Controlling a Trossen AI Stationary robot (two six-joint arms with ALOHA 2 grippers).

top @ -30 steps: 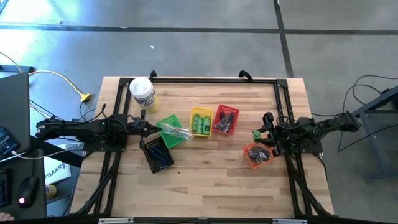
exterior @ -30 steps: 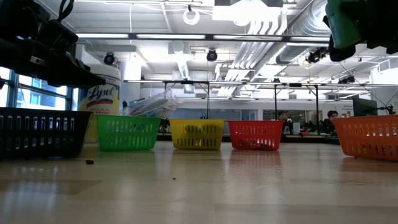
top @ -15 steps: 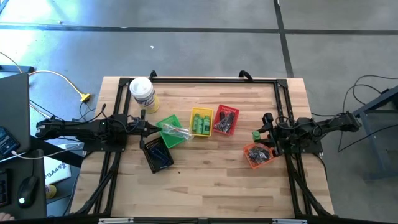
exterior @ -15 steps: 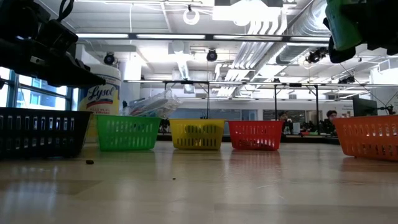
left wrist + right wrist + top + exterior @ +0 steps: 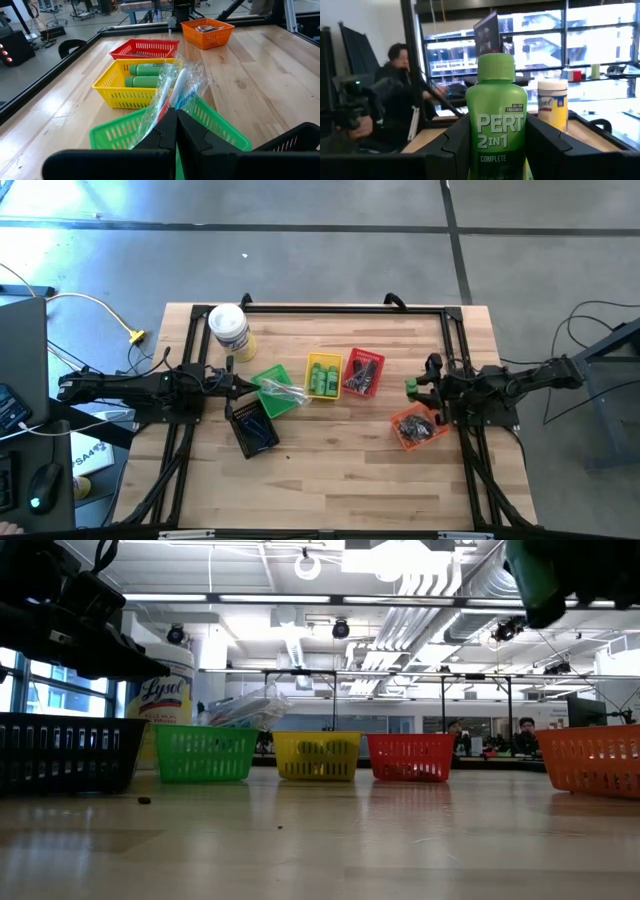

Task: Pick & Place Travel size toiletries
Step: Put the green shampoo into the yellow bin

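My right gripper point(image 5: 422, 387) is shut on a bright green mini bottle point(image 5: 496, 125), held in the air just beyond the orange basket point(image 5: 415, 426); the low view shows the green bottle point(image 5: 535, 580) high up. More green bottles point(image 5: 147, 75) lie in the yellow basket point(image 5: 323, 375). Clear wrapped sticks point(image 5: 172, 87) lean out of the green basket point(image 5: 277, 390). Dark pieces lie in the red basket point(image 5: 363, 372) and the black basket point(image 5: 253, 426). My left gripper point(image 5: 176, 127) is shut on nothing and stands at the table's left, short of the green basket. My right gripper pinches the bottle's body by its two sides point(image 5: 472, 145) between its two fingers point(image 5: 547, 142), below the cap point(image 5: 496, 65). The fingers come about level from the table's right. The bottle stands upright, cap up, clear of the table and baskets.
A big white canister point(image 5: 229, 327) with a yellow label stands at the far left. A black frame point(image 5: 340, 308) runs along the table's edges. Bare wood point(image 5: 330, 470) lies along the near side. People show in the room beyond the table.
My right gripper has tipped slightly upward and drifted a little toward the far edge with the green bottle, which stays upright and clear of the baskets.
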